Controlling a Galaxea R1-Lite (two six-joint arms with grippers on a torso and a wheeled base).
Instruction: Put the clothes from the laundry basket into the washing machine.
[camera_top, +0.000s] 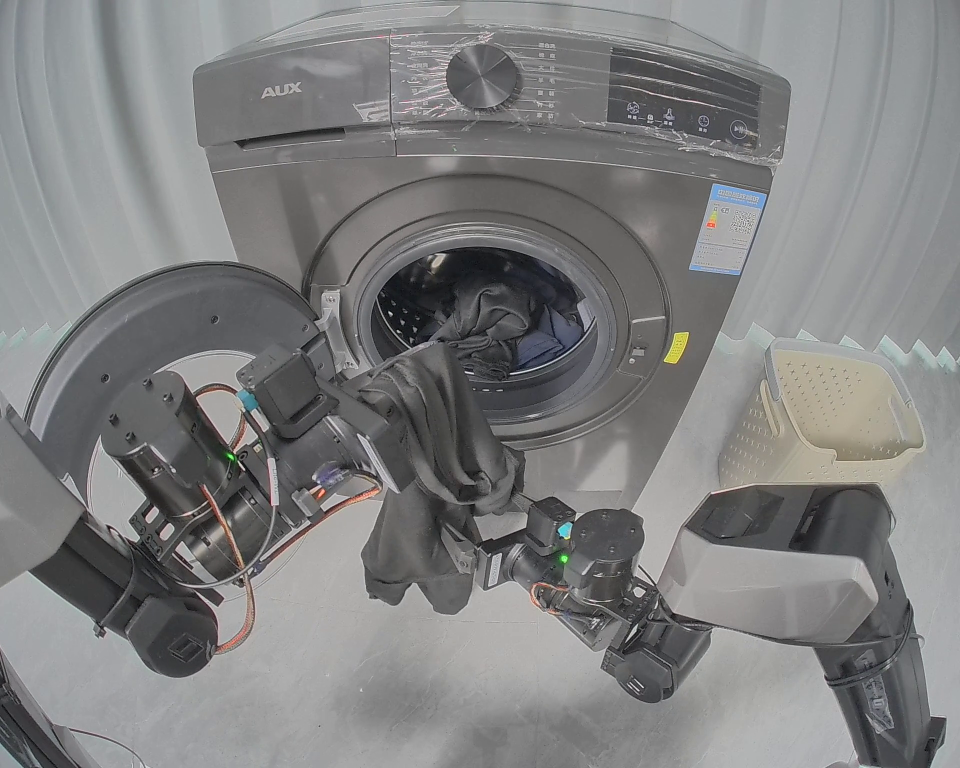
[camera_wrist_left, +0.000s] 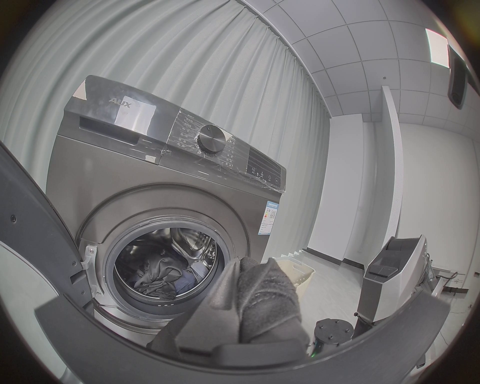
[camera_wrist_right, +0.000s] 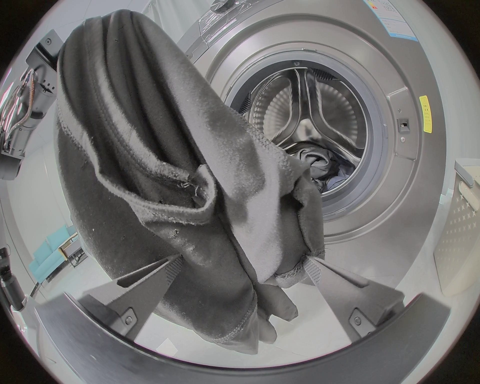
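Hanging just in front of the open port, near side, the dark grey garment (camera_top: 440, 440) is draped over my left gripper (camera_top: 405, 425) and falls in long folds toward the floor. On the left wrist camera I see that gripper's fingers pressed together on a thin layer of the cloth, which wraps over one finger. The lower part of the garment drops down through my right gripper (camera_wrist_right: 240, 267), which sits lower and nearer than the left one. Its two fingers (camera_wrist_right: 345, 295) stand spread wide, with the cloth bunched between them. The cloth touches the tips, though from this angle I cannot be sure they put any pressure on it.

Behind the garment is the washing machine (camera_top: 480, 180), grey, front-loading, with its round door (camera_top: 160, 330) swung fully open to the left. Inside the drum I see clothes (camera_top: 500, 320) lying in a heap, dark grey with something bluish to the right. The laundry basket (camera_top: 830, 420), cream and perforated, stands on the pale floor (camera_top: 400, 690) to the right of the machine, well apart from both grippers
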